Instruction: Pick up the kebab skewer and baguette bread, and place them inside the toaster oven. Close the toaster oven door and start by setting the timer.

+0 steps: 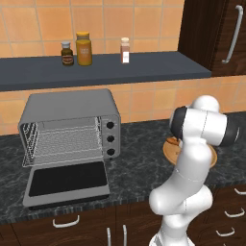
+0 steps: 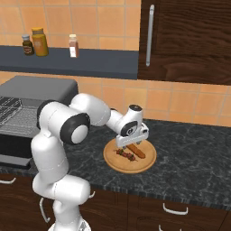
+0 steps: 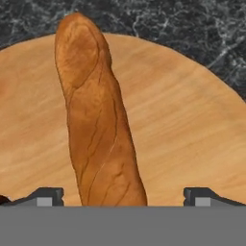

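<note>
i've got the gripper (image 3: 123, 194) hanging low over the wooden plate (image 2: 146, 162), jaws spread wide with nothing between them yet, and the baguette bread (image 3: 98, 120) runs straight up the middle of the hand view, lying flat on the plate between my two fingertips (image 3: 45, 196), so i'm lined up to straddle it across its narrow width. the kebab skewer (image 2: 126, 155) lies just beside it on the same plate, on the side nearer the base, which is why i want the jaws square on the loaf and clear of those chunks. off to the left the toaster oven (image 1: 69, 127) stands ready, its door (image 1: 66, 181) dropped flat on the counter (image 2: 194, 153) and the wire rack (image 1: 65, 140) bare, so both foods are still to go in. from the right base view i can't quite tell whether the fingertips touch the plate; i'd guess they're just above it.
</note>
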Tool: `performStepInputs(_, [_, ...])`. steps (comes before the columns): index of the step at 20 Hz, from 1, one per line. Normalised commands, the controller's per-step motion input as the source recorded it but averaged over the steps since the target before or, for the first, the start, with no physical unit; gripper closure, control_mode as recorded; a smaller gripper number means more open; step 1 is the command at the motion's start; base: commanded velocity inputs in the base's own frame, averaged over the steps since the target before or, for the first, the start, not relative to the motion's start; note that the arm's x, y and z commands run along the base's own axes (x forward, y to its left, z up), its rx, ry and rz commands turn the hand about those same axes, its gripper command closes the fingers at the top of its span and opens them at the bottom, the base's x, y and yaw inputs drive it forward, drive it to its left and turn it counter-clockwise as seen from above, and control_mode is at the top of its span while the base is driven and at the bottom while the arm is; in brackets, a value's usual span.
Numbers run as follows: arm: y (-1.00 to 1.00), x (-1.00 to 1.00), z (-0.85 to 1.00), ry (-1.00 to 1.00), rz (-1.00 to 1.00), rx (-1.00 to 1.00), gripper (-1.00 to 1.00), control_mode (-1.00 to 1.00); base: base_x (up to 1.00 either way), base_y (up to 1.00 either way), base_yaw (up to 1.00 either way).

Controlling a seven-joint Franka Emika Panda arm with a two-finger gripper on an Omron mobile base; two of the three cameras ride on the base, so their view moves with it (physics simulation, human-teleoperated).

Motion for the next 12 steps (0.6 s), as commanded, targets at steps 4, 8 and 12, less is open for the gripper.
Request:
performStepInputs(4, [-0.02,0.0,-0.26,0.0,0.0,0.0,-1.0,-1.0,0.0,0.0,0.0])
performStepInputs(8, [0.0,0.0,-0.01,0.0,0.0,0.0,1.0,-1.0,0.0,0.0,0.0])
performStepInputs(12, [0.0,0.0,0.0,0.0,0.0,0.0,1.0,-1.0,0.0,0.0,0.0])
